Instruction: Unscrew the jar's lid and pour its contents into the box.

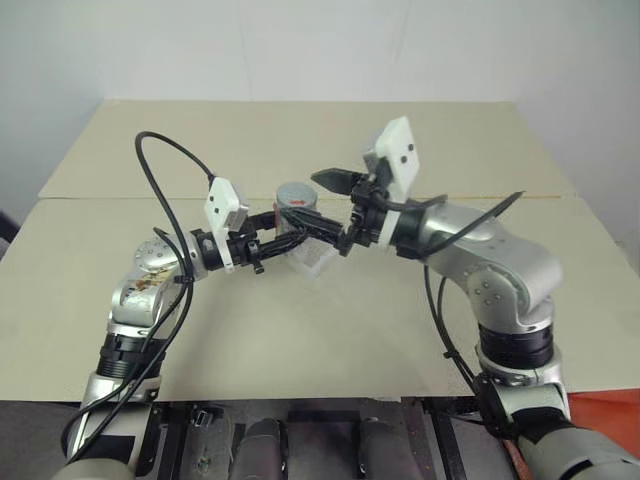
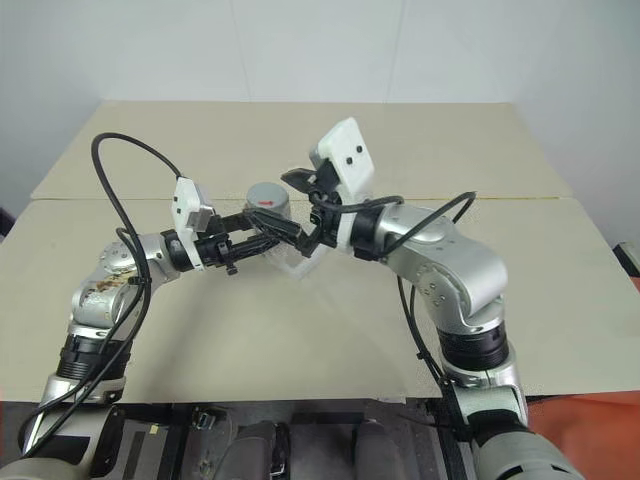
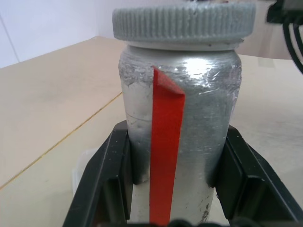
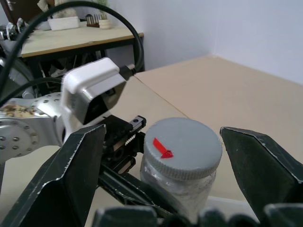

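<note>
The jar [image 3: 189, 94], with a silvery body and a red strip down its side, stands upright above the table with my left gripper [image 1: 283, 234] shut on its lower body. Its ribbed grey lid [image 4: 182, 147], which has a red arrow mark on top, sits on the jar. My right gripper [image 4: 163, 133] is open, with one finger on each side of the lid and a gap on both sides. The translucent box [image 1: 312, 262] lies on the table just below the jar. The contents are hidden inside the jar.
The beige table [image 1: 300, 340] has a seam [image 1: 120, 198] running across it behind the arms. Black cables [image 1: 160, 170] loop up from both wrists. There is open tabletop in front of the box and to both sides.
</note>
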Available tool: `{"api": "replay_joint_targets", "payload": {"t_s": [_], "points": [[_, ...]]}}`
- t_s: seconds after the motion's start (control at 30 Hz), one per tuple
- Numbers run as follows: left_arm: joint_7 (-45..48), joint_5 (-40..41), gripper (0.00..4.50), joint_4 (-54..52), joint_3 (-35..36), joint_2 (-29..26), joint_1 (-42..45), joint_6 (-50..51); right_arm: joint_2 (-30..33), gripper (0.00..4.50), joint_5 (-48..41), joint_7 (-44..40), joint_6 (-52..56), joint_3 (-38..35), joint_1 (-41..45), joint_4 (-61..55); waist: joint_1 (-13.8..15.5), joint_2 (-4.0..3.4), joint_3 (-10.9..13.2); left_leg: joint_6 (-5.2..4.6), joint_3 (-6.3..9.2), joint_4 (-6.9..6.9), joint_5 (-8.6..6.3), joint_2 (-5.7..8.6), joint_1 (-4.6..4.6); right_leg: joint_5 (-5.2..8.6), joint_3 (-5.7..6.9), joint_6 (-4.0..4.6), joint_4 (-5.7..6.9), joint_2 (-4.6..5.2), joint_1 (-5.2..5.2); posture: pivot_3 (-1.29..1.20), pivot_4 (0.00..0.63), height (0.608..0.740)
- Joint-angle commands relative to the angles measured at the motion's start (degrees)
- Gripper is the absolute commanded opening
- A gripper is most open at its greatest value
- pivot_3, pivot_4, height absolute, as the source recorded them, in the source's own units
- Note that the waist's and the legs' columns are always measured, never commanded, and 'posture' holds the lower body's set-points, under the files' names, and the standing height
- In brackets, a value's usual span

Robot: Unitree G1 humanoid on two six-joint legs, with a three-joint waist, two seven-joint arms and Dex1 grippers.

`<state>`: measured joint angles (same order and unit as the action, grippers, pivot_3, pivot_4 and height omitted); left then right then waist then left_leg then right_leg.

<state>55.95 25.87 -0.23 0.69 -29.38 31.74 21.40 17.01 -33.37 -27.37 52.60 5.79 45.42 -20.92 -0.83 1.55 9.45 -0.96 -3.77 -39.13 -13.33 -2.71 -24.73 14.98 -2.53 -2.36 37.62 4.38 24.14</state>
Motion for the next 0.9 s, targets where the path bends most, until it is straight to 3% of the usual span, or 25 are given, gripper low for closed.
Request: {"api": "replay_joint_targets", "payload": {"t_s": [0.03,0.5,0.6,0.7,0.9], "points": [[0.66,0.29,1.92,-1.4,0.39,-0.16,1.28,-1.37,-1.43,4.48,1.07,0.72,-1.93,-0.11,2.72,1.22,0.06,0.0,0.0,0.0,-0.01,0.0,0.0,0.0,0.0,0.0,0.01,0.0,0.0,0.0,0.0,0.0,0.15,0.74],[0.3,0.3,1.92,-2.6,0.78,-0.26,0.28,-1.35,-3.45,4.48,2.51,-0.49,-2.47,-0.08,3.96,5.07,0.02,0.0,0.0,0.0,-0.05,0.0,0.0,-0.01,0.0,0.0,0.02,0.0,0.03,0.0,0.01,0.0,0.15,0.74],[0.19,0.25,1.92,-2.63,0.82,-0.25,0.21,-1.4,-3.56,3.91,2.36,-0.82,-2.34,-0.22,4.0,5.19,0.01,0.0,0.0,0.0,-0.05,0.0,0.0,-0.01,0.0,0.0,0.02,0.0,0.03,0.0,0.01,0.0,0.15,0.74],[0.14,0.31,1.92,-2.65,0.89,-0.27,0.07,-1.42,-3.6,2.9,2.04,-1.05,-1.88,-0.47,4.04,5.2,0.01,0.0,0.0,0.0,-0.05,0.0,0.0,-0.01,0.0,0.0,0.02,0.0,0.03,-0.01,0.01,0.0,0.15,0.74],[0.0,0.26,1.92,-2.52,0.97,-0.3,-0.08,-1.54,-3.56,2.78,1.73,-1.59,-1.26,-0.65,3.81,4.79,0.01,0.0,0.0,0.0,-0.05,0.0,0.0,-0.01,0.0,0.0,0.02,0.0,0.03,0.0,0.0,0.0,0.15,0.74]]}}
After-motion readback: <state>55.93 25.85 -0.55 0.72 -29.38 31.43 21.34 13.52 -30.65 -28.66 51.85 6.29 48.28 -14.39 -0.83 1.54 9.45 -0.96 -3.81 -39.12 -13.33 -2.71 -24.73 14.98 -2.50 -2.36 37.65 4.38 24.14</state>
